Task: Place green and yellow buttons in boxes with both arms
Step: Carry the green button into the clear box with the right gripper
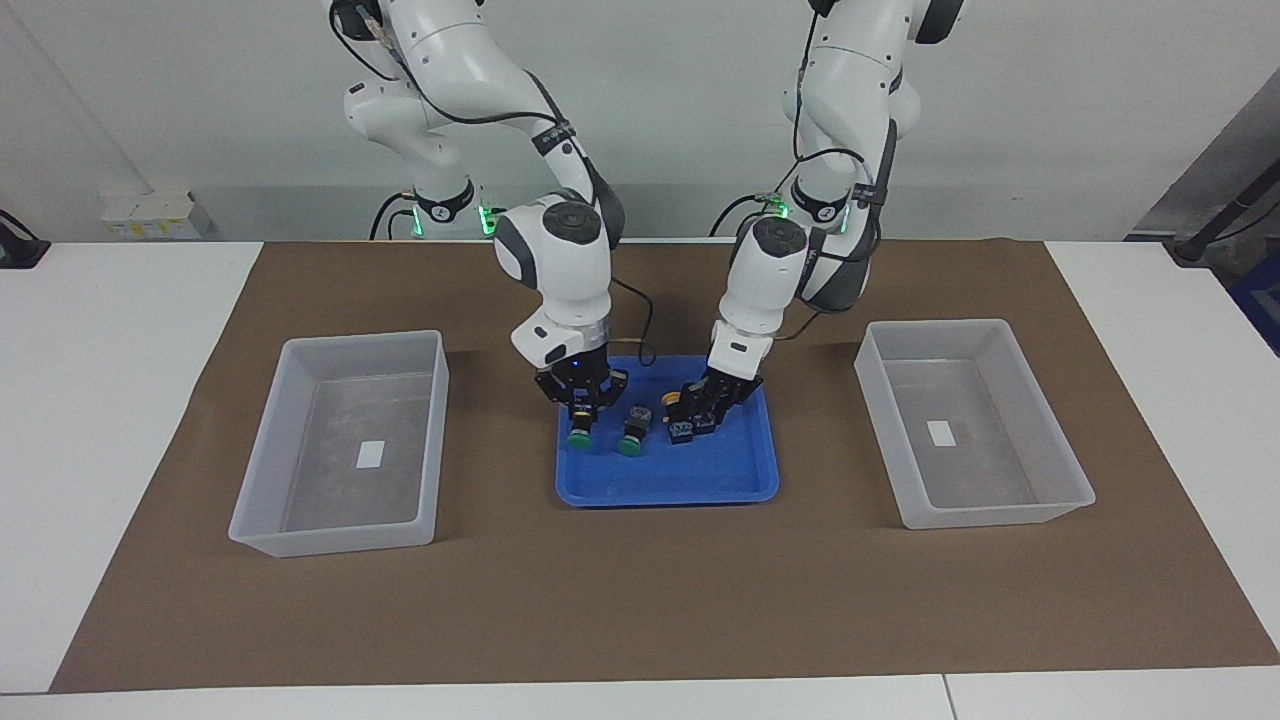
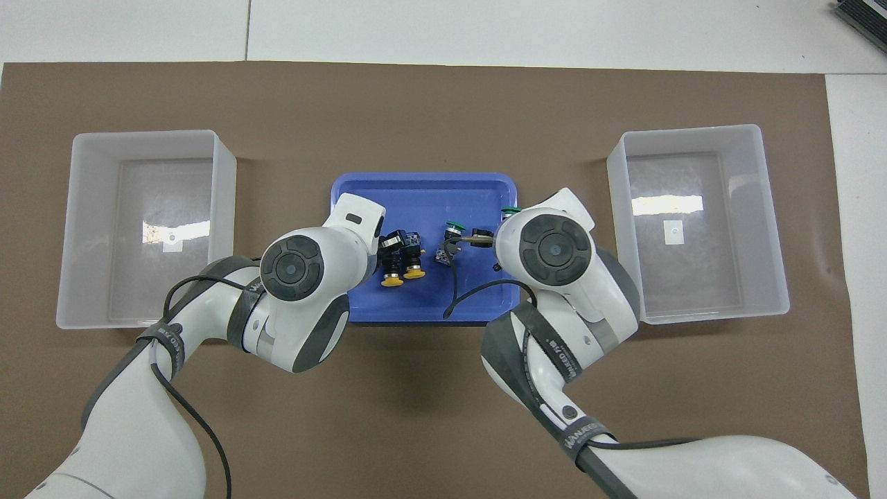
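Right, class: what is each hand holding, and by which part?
Right hand: a green button, gripped by its black body, cap out to the side. Left hand: closing at the yellow buttons; hold cannot be told.

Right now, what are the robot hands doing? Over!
Right gripper shut on a green button, over the blue tray. Left gripper closing on a yellow button. Both boxes hold no buttons.

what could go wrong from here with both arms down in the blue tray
1. The right end effector pinches a green button by its black body, cap sticking out to the side; it could slip before reaching a box.
2. The left end effector is closing at two touching yellow buttons; lifting one may drag its neighbour.
3. The right arm's cable droops over the blue tray beside the loose green button and might snag it.
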`<state>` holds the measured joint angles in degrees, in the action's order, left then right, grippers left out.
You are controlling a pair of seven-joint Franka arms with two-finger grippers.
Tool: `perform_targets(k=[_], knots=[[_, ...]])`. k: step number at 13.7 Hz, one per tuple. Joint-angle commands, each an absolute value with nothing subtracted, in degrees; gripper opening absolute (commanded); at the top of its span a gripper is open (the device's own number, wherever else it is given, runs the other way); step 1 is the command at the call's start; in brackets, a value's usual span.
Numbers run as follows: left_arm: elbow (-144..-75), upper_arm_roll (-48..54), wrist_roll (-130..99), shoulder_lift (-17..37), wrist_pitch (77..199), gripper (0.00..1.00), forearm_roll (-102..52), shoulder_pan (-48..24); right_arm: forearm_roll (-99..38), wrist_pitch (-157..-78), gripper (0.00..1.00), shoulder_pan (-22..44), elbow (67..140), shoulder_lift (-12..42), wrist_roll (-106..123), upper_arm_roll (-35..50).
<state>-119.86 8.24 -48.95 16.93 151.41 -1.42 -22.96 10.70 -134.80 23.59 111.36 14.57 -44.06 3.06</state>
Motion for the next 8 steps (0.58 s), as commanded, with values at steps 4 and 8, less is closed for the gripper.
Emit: perform_targets(k=[4, 8], knots=[[-114.3, 7.6, -48.5, 17.8, 143.2, 0.08, -1.5, -22.5, 12.0, -128.8, 0.0, 11.4, 112.6, 5.5, -30.3, 3.7], [-115.9, 7.7, -48.7, 17.2, 143.6, 0.59, -1.5, -23.4, 9.3, -127.8, 0.0, 3.3, 113.1, 5.2, -14.5, 3.8]])
